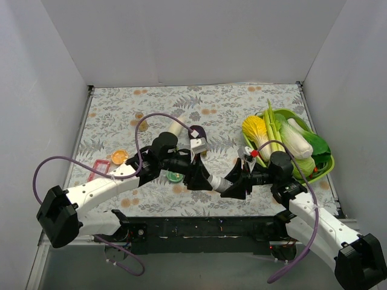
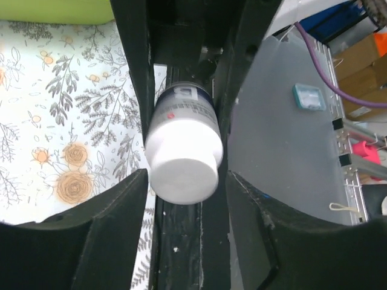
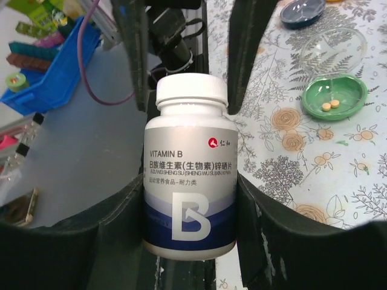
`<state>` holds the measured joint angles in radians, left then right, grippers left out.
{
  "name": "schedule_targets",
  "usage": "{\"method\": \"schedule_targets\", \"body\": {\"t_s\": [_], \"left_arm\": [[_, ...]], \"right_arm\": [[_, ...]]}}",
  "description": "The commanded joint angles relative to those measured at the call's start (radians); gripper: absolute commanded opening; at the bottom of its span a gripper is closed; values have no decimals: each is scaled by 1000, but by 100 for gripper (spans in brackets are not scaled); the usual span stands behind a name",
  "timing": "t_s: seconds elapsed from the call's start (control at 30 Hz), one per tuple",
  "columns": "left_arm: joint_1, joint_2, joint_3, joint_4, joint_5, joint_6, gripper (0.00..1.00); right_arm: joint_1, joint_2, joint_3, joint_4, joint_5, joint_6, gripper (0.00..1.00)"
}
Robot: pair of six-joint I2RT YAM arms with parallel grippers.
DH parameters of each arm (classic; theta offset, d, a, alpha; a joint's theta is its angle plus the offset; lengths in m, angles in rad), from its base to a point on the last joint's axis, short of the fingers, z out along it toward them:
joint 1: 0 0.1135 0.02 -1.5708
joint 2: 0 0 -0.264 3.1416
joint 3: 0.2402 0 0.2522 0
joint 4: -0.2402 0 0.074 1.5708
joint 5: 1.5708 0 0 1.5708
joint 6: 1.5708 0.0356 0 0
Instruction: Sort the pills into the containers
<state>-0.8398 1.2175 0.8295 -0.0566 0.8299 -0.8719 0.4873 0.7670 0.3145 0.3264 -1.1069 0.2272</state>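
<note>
A white Vitamin B pill bottle (image 3: 189,181) is held level above the table's front middle, and also shows in the top view (image 1: 215,182). My right gripper (image 3: 190,181) is shut on the bottle's body. My left gripper (image 2: 186,175) faces the white cap (image 2: 184,166). Its fingertips flank the cap closely, with a thin gap on one side. The green dish (image 3: 334,96) holds two small orange pills and lies under the left arm in the top view (image 1: 175,176). The blue dish (image 3: 302,11) lies beyond it. The orange dish (image 1: 120,156) sits at the left.
A large lime-green tray (image 1: 320,166) of vegetables stands at the right. A clear round lid (image 3: 332,45) lies between the green and blue dishes. A red object (image 1: 97,169) lies near the left edge. A white cylinder (image 1: 175,125) lies behind the left arm.
</note>
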Motion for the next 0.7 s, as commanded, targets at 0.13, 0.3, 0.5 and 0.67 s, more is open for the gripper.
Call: {"method": "schedule_targets", "body": {"t_s": [0.13, 0.3, 0.5, 0.67], "left_arm": [[2, -180, -45, 107, -112, -133, 95], [2, -323, -124, 239, -149, -309, 98], [5, -460, -148, 77, -446, -440, 98], [5, -552, -161, -64, -650, -548, 98]], "right_arm": [[-36, -43, -9, 87, -13, 98, 1], [-38, -81, -6, 14, 4, 18, 1], [-38, -101, 20, -87, 30, -106, 1], [-41, -110, 57, -202, 54, -280, 1]]}}
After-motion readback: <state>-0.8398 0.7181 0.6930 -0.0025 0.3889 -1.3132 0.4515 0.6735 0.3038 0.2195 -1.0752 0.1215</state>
